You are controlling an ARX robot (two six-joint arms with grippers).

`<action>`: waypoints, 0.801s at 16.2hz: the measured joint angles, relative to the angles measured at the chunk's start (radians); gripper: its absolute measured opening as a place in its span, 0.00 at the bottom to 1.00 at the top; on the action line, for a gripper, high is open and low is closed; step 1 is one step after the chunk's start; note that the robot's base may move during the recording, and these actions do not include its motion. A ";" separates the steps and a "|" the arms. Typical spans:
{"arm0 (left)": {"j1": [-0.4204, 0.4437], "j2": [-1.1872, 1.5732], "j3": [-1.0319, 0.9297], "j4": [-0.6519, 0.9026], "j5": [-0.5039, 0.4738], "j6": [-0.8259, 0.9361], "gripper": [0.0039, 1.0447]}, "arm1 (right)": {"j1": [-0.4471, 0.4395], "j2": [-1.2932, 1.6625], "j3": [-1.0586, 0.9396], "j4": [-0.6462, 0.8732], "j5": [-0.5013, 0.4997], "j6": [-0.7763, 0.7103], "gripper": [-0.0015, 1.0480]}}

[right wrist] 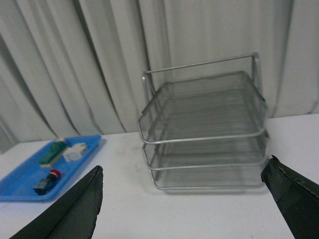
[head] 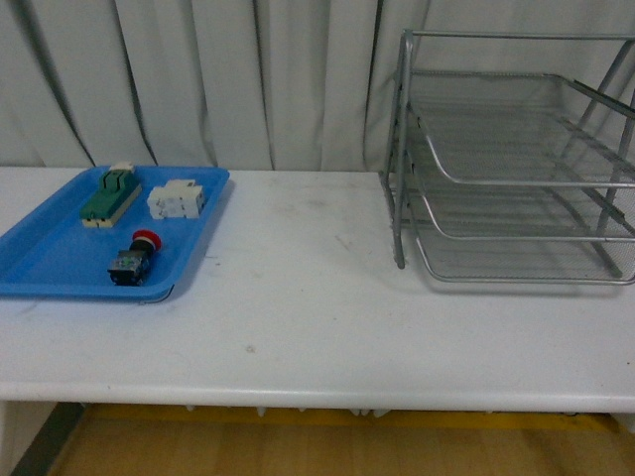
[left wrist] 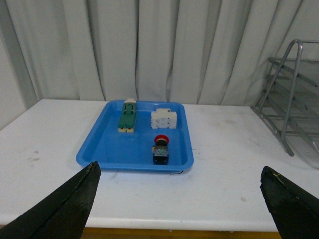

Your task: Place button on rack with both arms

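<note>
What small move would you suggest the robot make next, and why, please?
Probably lower the open left tool toward the button: it lies untouched in the blue tray on the left, well apart from the rack, and the right tool faces the rack.

A tray (head: 50, 263) sits at the left of the bench (head: 317, 297) and the rack (head: 506, 159) at the right, well apart. In the tray, the button (head: 134, 258) lies nearest the front. Behind it, 2 parts sit side by side: a flat part (head: 109, 195) on the left and a block (head: 177, 199) on the right.
</note>
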 joint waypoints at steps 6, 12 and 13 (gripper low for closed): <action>0.000 0.000 0.000 0.000 0.000 0.000 0.94 | -0.136 0.826 0.431 0.552 -0.039 0.370 0.94; 0.000 0.000 0.000 0.000 0.000 0.000 0.94 | -0.171 1.319 0.564 0.737 -0.023 1.067 0.94; 0.000 0.000 0.000 0.000 0.000 0.000 0.94 | -0.158 1.375 0.559 0.734 -0.007 1.166 0.94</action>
